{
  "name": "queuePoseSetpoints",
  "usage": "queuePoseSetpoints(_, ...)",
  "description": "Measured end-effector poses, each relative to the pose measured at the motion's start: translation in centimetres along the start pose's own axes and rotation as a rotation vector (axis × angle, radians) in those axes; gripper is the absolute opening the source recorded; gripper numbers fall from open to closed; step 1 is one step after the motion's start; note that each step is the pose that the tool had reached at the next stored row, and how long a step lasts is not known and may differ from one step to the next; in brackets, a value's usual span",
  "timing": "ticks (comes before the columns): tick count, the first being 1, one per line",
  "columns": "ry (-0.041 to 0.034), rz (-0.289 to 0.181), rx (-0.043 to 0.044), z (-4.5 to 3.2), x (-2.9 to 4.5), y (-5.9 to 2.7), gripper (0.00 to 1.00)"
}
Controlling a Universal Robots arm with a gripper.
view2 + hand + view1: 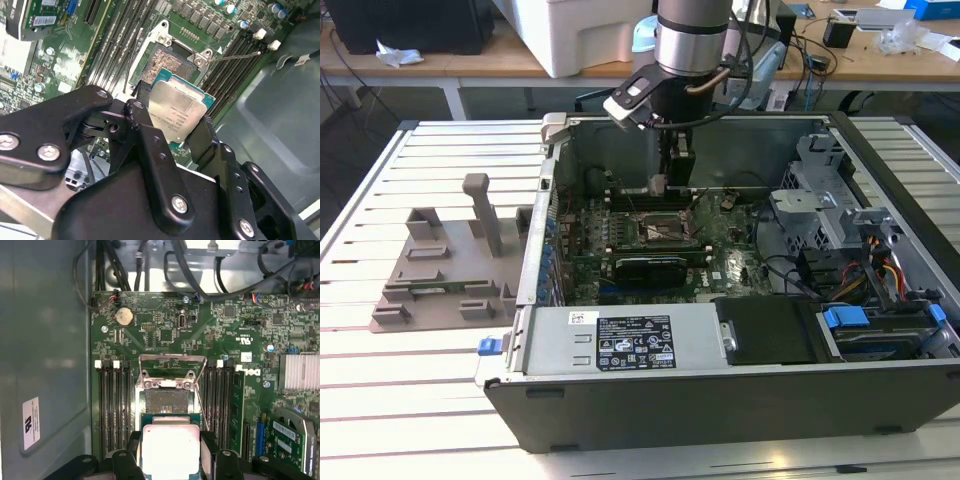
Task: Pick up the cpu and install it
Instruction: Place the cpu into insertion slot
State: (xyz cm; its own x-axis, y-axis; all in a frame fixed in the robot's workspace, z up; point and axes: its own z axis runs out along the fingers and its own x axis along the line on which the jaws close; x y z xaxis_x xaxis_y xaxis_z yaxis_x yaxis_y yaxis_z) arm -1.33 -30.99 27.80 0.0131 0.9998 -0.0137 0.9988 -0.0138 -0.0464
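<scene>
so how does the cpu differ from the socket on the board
The cpu has a shiny silver top; the socket shows a dark contact field. The cpu is clamped in the gripper, not yet seated; the socket sits fixed on the motherboard, empty, its metal frame open. Both are square.

cpu (177,112): brushed silver metal lid, soft sheen. gripper fingers (150,145): matt black metal, bright screw heads. motherboard (165,315): glossy green PCB. socket frame (172,359): shiny bare steel. computer case (720,410): matt dark-grey sheet metal.
</scene>
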Motion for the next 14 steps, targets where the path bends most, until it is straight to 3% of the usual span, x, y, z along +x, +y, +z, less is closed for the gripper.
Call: queuePoseSetpoints(14, 0.0015, 0.173, 0.0022, 0.0, 0.0, 0.0, 0.55)
